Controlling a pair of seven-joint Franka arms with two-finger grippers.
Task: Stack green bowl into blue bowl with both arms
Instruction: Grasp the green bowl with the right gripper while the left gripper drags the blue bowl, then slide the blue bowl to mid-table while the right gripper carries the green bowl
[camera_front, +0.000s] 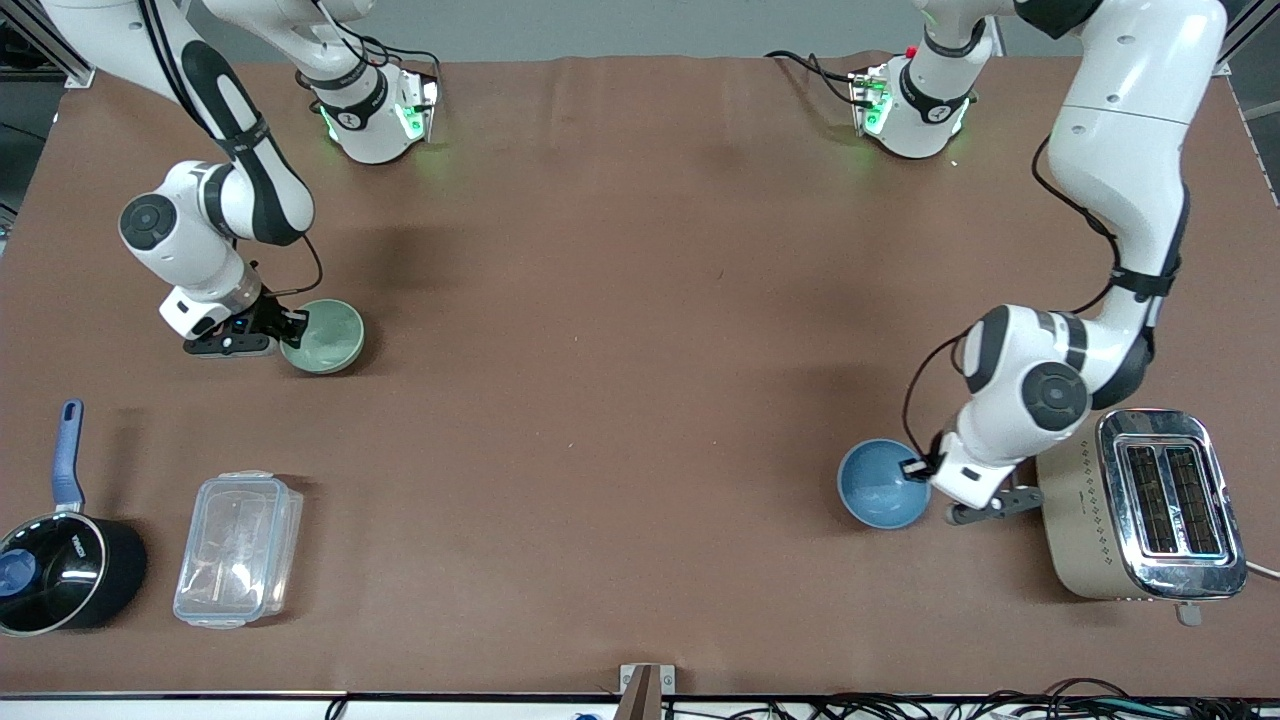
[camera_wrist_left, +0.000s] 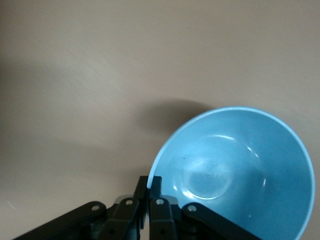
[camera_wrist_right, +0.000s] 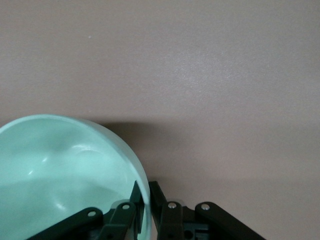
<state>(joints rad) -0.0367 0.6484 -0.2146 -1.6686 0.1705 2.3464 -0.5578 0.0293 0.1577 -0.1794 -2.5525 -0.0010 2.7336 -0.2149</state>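
Brown table (camera_front: 620, 300), both bowls gripped

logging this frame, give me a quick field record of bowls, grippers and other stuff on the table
green bowl: toward the right arm's end, rim pinched by right gripper
blue bowl: beside the toaster, rim pinched by left gripper
stacked: not yet
other items: saucepan, clear lidded container
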